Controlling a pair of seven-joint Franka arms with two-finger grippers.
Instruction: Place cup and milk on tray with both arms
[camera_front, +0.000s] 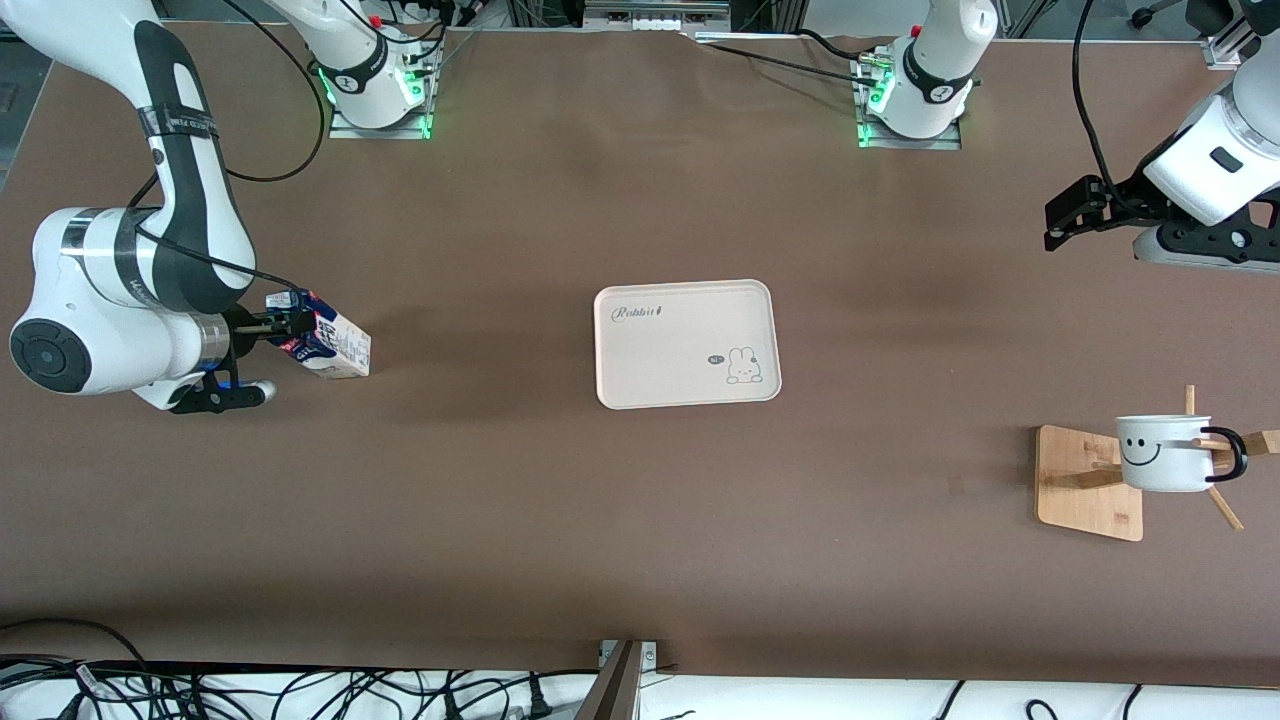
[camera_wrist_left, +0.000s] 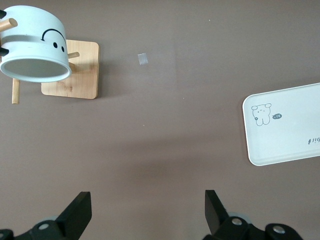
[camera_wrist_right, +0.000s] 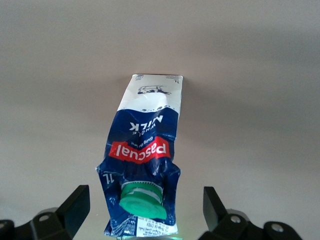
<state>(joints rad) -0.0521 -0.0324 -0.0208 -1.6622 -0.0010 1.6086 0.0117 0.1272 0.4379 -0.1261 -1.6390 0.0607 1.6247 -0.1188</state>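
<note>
The milk stands on the surface at the right arm's end, and the right gripper is right at its top, fingers spread wide on either side of the green cap, not clamped. The left gripper hangs open and empty, up over the left arm's end. The cup hangs on the wooden stand; the tray lies mid-surface.
</note>
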